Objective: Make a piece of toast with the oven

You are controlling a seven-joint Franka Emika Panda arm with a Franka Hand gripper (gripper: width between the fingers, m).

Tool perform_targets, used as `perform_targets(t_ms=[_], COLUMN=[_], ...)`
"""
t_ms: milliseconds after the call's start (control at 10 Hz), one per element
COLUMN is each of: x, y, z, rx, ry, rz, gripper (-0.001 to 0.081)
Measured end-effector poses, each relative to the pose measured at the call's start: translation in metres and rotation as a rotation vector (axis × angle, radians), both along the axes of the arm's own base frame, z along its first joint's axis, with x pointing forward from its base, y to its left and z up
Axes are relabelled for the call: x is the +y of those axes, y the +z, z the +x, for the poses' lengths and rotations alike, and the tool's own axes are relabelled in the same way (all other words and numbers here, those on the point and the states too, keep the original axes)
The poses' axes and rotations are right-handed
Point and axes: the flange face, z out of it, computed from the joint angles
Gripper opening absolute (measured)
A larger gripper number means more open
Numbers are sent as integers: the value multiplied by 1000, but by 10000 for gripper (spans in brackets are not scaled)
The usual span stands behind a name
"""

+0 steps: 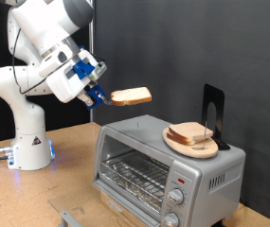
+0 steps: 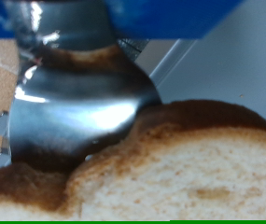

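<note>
The white robot arm's blue-and-black two-finger gripper (image 1: pixel 102 95) is hanging in the air above the exterior view's left end of the small silver boxy toaster oven (image 1: pixel 163 165), its fingers closed on one edge of a squarish slice of bread with a pale crumb and tan-brown crust (image 1: pixel 132 96). The slice is lying roughly flat, sticking out from the fingers toward the exterior view's right, clear of the oven top beneath it. In the wrist view the same slice (image 2: pixel 184 163) is filling the frame: a soft cream crumb edged by a darker brown crust, pressed against a shiny metal finger (image 2: pixel 77 103).

On the oven's top a round wooden plate (image 1: pixel 176 146) is carrying more slices like it (image 1: pixel 191 135), beside a black upright stand (image 1: pixel 213 109). The oven's glass door is folded down open, showing a wire rack (image 1: pixel 135 172) inside, with round knobs (image 1: pixel 177 197) at its exterior-view right end. The oven is sitting on a light wooden table (image 1: pixel 21 199).
</note>
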Motion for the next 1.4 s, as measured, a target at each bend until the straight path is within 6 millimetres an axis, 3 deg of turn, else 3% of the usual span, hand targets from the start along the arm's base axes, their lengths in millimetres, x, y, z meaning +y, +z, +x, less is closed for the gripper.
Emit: perform_targets(t_ms=[500,1000,1400], x=[-40,-46,-52], y=[-65,-118,-148], z=[-10,-7,-11], rx=[14,37,44], ry=[-30,14,11], rz=[-59,-77,-101], gripper=[403,403,403])
